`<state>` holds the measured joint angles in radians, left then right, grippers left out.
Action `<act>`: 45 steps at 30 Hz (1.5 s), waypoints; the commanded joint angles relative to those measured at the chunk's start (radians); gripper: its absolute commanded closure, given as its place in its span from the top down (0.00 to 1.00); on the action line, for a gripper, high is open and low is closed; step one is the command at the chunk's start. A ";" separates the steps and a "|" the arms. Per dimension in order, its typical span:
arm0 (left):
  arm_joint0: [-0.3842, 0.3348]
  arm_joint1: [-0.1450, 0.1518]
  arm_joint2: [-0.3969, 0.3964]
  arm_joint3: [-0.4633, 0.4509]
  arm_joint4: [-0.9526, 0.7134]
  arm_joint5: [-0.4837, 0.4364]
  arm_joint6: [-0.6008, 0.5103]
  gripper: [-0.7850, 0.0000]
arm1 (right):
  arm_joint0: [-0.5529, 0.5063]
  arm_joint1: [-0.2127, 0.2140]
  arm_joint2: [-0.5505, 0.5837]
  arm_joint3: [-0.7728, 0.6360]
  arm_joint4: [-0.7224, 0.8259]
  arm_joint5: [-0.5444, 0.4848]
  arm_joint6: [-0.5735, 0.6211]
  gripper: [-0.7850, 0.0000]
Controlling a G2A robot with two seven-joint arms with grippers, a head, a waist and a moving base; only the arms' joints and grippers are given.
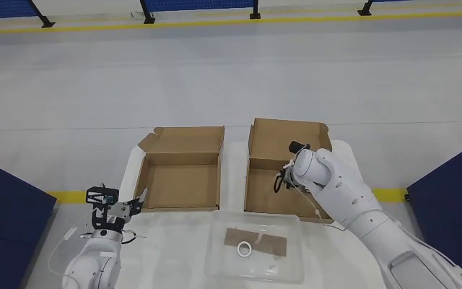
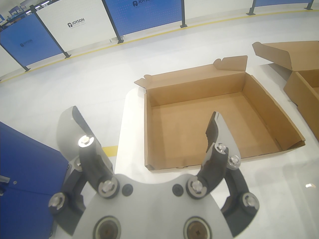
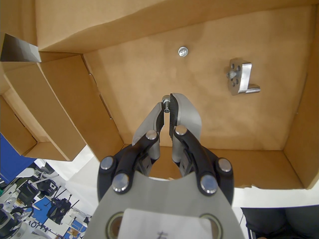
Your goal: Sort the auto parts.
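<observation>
Factory hall or industrial test area. Wide pale floor (image 1: 231, 72), yellow line (image 1: 216, 22) at 12 o'clock, blue-and-white partitions (image 2: 139, 3) on black feet behind it. More blue panels (image 1: 22, 217) at 3 and 9. White table (image 1: 173, 238) with open boxes (image 1: 180, 186), clear tray (image 1: 292, 224). Equipment (image 3: 30, 200) stands beyond table edge.

Pale grey glossy floor (image 1: 216, 72), evenly lit, soft reflections. Yellow line (image 1: 216, 23) painted across the far floor. Behind the line, a row of partition panels (image 2: 139, 3), blue and white alternating, on black posts (image 2: 183, 1) with flat feet. White tabletop (image 1: 173, 238), rounded corners. Dark blue panels stand just beside it on both sides (image 1: 22, 209) (image 1: 437, 209). Short yellow strip (image 1: 68, 196) on the floor near one side. Cluttered work area far off behind the partitions.
</observation>
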<state>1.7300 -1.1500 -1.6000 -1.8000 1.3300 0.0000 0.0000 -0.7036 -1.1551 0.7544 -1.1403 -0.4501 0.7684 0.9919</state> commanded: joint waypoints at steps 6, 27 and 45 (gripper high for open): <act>0.000 0.000 0.000 0.000 0.000 0.000 0.000 1.00 | 0.042 -0.038 -0.046 0.109 0.022 -0.003 -0.002 0.00; 0.000 0.000 0.000 0.000 0.000 0.000 0.000 1.00 | 0.111 -0.122 -0.107 0.305 0.063 -0.034 -0.035 0.00; 0.000 0.000 0.000 0.000 0.000 0.000 0.000 1.00 | 0.129 -0.150 -0.107 0.357 0.050 -0.048 -0.031 0.11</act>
<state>1.7300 -1.1500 -1.6000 -1.8000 1.3300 0.0000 0.0000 -0.5749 -1.3039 0.6472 -0.7836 -0.3992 0.7204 0.9611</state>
